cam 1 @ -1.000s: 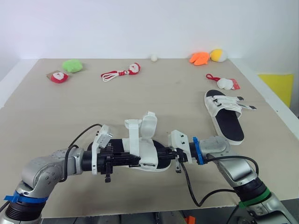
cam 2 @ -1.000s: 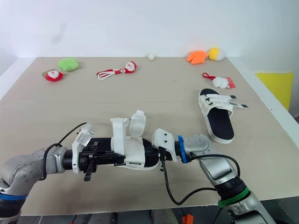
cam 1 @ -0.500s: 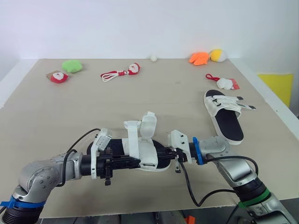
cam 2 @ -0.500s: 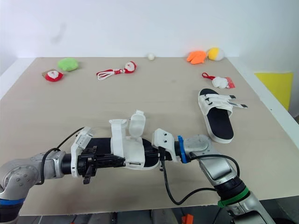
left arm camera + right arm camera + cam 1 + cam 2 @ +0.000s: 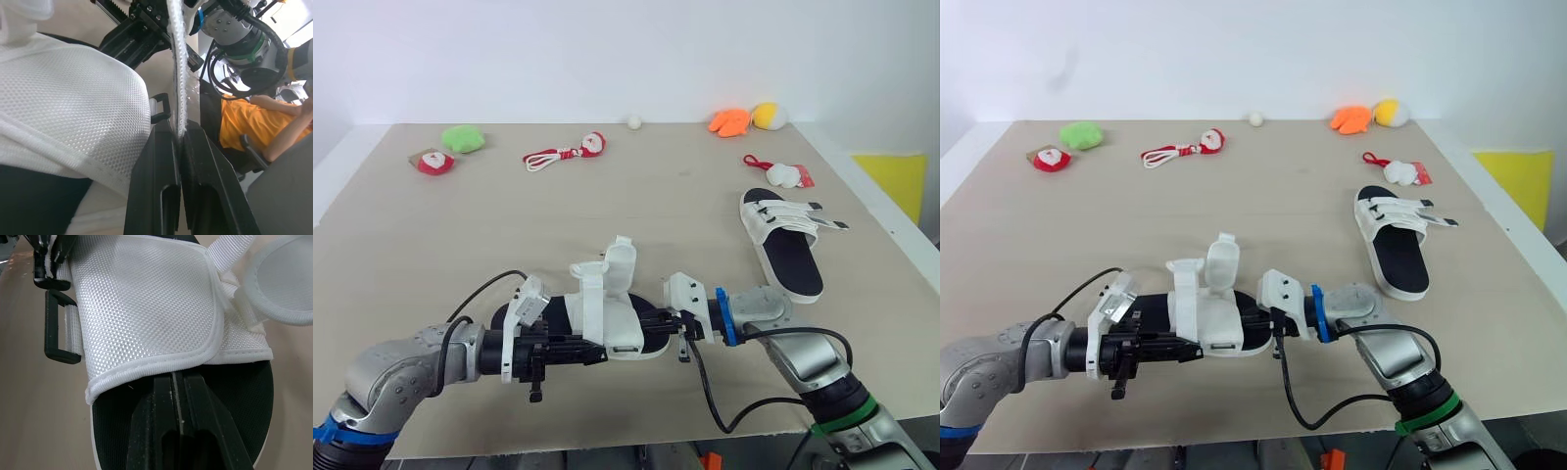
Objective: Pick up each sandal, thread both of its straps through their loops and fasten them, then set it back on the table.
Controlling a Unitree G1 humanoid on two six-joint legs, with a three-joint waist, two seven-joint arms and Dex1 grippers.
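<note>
The first sandal [image 5: 607, 321] sits at the near middle of the desk [image 5: 685, 201], between the 2 claws, its black footbed facing up and 2 white flaps standing up from it. The left claw [image 5: 180, 139] is clamped on a thin white strap [image 5: 178, 73], seen edge-on and running straight up from the fingertips, just beside the white mesh upper. The right claw [image 5: 179, 378] meets the sandal from the other end. Its fingers are pressed together over the black footbed, with the tips at the hem of the white upper. I cannot tell whether they pinch anything. A black loop [image 5: 61, 328] hangs at the side of that upper with a short white band through it. The second sandal [image 5: 783, 245] lies well apart at the right of the desk, its 2 straps lying across it. A green toy [image 5: 465, 137] and an orange toy [image 5: 731, 121] lie along the far edge.
</note>
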